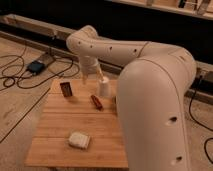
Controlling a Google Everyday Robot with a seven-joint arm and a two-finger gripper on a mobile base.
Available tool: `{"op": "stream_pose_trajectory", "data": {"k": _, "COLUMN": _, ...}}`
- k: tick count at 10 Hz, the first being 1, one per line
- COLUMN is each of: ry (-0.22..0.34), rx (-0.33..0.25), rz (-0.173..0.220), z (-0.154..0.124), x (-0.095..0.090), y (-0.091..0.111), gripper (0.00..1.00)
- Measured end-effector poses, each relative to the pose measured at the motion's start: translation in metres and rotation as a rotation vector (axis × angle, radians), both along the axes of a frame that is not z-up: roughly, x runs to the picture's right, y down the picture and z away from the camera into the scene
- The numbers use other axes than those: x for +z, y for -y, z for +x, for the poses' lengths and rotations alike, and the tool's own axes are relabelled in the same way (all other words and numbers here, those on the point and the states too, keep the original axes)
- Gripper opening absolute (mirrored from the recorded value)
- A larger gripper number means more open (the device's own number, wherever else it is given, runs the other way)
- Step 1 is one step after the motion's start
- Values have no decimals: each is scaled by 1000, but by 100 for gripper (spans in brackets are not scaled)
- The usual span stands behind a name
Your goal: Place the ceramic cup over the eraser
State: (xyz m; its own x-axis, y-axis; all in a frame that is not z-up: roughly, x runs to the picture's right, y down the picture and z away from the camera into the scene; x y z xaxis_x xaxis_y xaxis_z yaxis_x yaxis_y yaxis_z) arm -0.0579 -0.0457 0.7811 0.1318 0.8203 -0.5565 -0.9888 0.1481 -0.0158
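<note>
Wooden table (pixel 52 147) at lower left carries the ceramic cup (pixel 103 89) at centre, the eraser (pixel 66 89) left of it, and the gripper (pixel 94 77), jaws apart, just above the cup's left.

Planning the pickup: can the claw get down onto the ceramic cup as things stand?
Probably yes. The claw hangs open just above the ceramic cup, with nothing between them; the eraser and the reddish stick stand apart from it.

place: lab-like workspace | evidence: loose cables (pixel 11 80), power brick (pixel 36 66), bare floor (pixel 17 112)
</note>
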Motion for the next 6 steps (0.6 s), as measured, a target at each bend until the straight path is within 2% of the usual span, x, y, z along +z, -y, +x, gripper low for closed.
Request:
{"op": "stream_pose_trajectory", "data": {"k": 3, "ry": 34, "rx": 8, "rz": 14, "z": 9, "x": 34, "y": 7, "gripper": 65}}
{"op": "stream_pose_trajectory", "data": {"k": 6, "ry": 34, "rx": 5, "rz": 24, "z": 21, "x": 59, "y": 3, "gripper": 65}}
